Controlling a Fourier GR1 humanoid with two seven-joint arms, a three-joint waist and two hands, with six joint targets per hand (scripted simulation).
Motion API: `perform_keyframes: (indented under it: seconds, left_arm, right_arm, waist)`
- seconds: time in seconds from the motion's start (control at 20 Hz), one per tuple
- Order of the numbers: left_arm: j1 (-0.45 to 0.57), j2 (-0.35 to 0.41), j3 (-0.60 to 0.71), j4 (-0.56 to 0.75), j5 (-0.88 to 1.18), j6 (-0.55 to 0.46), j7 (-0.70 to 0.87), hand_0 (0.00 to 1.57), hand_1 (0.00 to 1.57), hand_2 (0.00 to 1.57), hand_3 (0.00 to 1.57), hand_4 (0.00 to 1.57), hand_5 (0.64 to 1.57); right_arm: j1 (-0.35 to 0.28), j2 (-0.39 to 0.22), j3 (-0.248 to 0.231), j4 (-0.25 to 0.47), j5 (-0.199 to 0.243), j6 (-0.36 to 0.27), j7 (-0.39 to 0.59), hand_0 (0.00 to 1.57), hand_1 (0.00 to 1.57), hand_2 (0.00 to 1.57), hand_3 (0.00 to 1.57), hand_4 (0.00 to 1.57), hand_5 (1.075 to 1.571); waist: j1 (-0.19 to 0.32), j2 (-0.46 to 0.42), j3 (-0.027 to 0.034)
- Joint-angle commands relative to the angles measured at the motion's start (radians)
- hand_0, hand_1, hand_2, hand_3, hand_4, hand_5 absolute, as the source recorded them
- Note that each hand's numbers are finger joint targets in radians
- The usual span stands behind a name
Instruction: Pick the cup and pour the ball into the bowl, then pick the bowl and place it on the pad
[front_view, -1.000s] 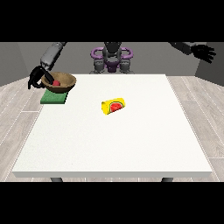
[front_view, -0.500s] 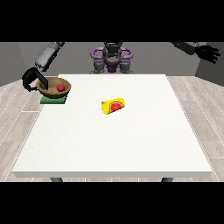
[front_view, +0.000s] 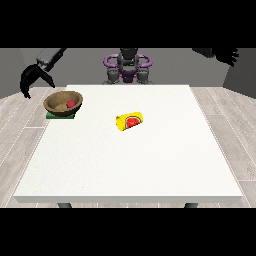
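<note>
Since the earlier frame, the hand at the view's left (front_view: 32, 80) has let go of the bowl (front_view: 63, 103) and lifted away; its fingers now hang spread and hold nothing. You see the bowl, with the red ball (front_view: 71, 103) inside, resting on the green pad (front_view: 60, 115) near the table's (front_view: 130, 165) far left corner. The cup (front_view: 129, 121) lies on its side mid-table. Retreat upward and outward, so you do not knock the bowl. Of the hand at the view's right (front_view: 227, 54), I cannot tell the fingers.
</note>
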Motion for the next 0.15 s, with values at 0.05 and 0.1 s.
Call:
perform_keyframes:
  seconds: [0.05, 0.1]
  left_arm:
    - [0.033, -0.08, -0.063, 0.032, -0.048, 0.062, 0.062, 0.0, 0.0, 0.0, 0.0, 0.9, 1.559]
    - [0.067, -0.106, -0.089, 0.012, -0.063, 0.073, 0.088, 0.0, 0.0, 0.0, 0.0, 0.9, 1.559]
  right_arm:
    - [-0.068, 0.068, 0.061, -0.084, 0.0, 0.072, 0.081, 0.0, 0.0, 0.0, 0.0, 0.42, 1.383]
    - [-0.064, 0.088, 0.053, -0.087, -0.021, 0.092, 0.067, 0.0, 0.0, 0.0, 0.0, 0.48, 1.434]
  waist:
    - [-0.062, -0.183, -0.0039]
    - [-0.048, -0.248, -0.0031]
